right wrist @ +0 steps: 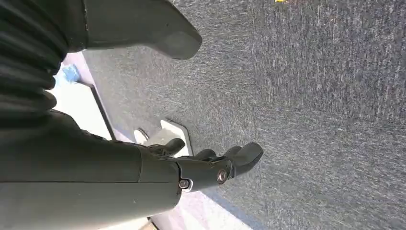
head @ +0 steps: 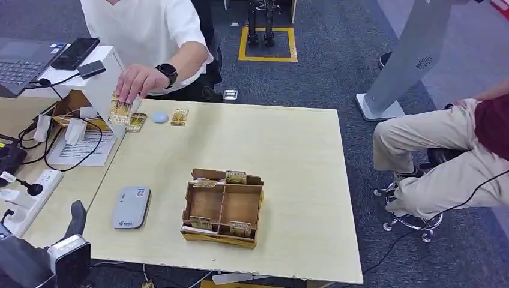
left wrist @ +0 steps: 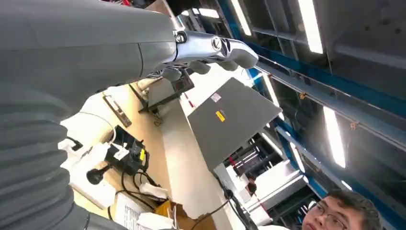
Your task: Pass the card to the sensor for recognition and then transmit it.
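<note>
Just beside the left hand (head: 76,217), on its outer side, a white power strip (head: 27,195) lies on the worktop (head: 300,156) with a black plug in it. Farther ahead of that hand are printed papers (head: 78,150) under black cables, a laptop (head: 21,63) and a black phone (head: 75,53). A person in a white shirt (head: 144,30), wearing a wristwatch (head: 168,72), sits beyond the far edge. Well across from the hand, a seated person (head: 438,156) is on a stool (head: 414,222).

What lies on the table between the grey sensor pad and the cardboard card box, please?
Nothing: in the head view the stretch of table between the sensor pad and the card box is bare wood.
</note>
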